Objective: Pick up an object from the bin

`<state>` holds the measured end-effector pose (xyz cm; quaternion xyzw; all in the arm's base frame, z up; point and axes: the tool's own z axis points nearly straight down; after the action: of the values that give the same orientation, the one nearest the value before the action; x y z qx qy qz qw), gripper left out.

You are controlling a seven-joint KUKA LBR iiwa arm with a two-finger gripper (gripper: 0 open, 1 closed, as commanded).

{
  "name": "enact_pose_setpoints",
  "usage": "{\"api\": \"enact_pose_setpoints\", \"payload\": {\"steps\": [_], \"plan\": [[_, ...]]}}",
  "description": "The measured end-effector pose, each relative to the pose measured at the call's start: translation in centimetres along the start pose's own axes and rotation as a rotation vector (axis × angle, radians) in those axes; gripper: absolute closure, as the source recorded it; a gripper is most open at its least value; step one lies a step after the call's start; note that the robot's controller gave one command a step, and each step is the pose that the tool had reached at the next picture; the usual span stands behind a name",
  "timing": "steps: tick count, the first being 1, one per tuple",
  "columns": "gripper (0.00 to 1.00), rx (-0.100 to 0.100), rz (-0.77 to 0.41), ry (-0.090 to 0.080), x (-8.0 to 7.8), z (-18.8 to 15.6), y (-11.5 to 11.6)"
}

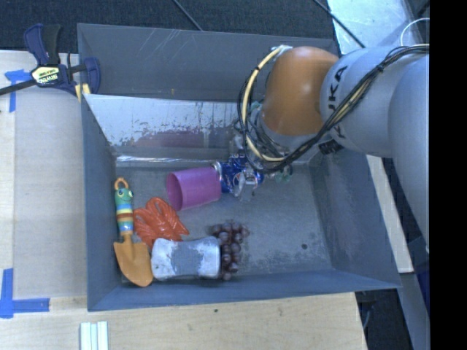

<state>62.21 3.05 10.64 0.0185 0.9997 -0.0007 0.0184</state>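
My gripper [241, 175] hangs low in the bin, just right of centre under the orange wrist cover, its metal fingers at a blue can right beside the base of a purple plastic cup [193, 187]. That cup lies on its side with its mouth facing left. A bunch of dark purple toy grapes [231, 247] rests on the floor in front of the gripper, apart from it.
Along the left and front of the bin lie an orange crumpled toy [157, 222], a colourful toy shovel with an orange blade [128, 240] and a grey and white roll-shaped thing [186, 259]. The right half of the floor is bare grey metal.
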Motion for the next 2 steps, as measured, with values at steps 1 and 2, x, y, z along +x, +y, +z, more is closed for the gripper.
{"api": "enact_pose_setpoints", "payload": {"steps": [1, 2], "plan": [[0.00, 0.000, 0.004, -0.010, 0.7, 1.1, -0.4], [0.00, 0.001, 0.011, -0.003, 0.9, -0.6, 0.1]]}}
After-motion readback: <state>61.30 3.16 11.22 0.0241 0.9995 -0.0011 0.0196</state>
